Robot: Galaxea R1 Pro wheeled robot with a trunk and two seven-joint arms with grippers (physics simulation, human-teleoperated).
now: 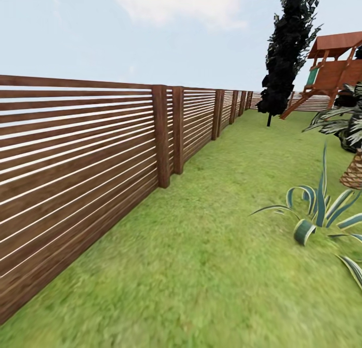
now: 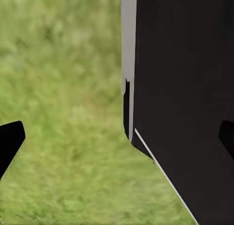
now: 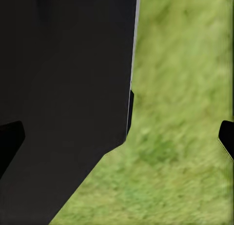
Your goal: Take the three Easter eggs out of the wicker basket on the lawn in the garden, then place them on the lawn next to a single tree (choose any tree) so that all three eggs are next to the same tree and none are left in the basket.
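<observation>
The lawn (image 1: 221, 222) stretches ahead as mottled green grass along a wooden fence. The Easter eggs and the wicker basket are out of view. In the left wrist view my left gripper (image 2: 118, 139) hangs open over grass (image 2: 58, 88), its dark fingertips (image 2: 9, 142) far apart with nothing between them. In the right wrist view my right gripper (image 3: 118, 139) is likewise open above grass (image 3: 185, 112), one fingertip (image 3: 226, 137) at the picture's edge. A black panel of my own body (image 2: 185, 88) (image 3: 63, 88) stands close beside each gripper.
A brown slatted fence (image 1: 75, 152) runs along the left into the distance. A narrow near-black cypress (image 1: 287, 46) and a red wooden playset (image 1: 334, 66) stand far ahead. Striped spiky plants (image 1: 317, 212) and a tan cross-hatched stump under fronds (image 1: 353, 172) crowd the right edge.
</observation>
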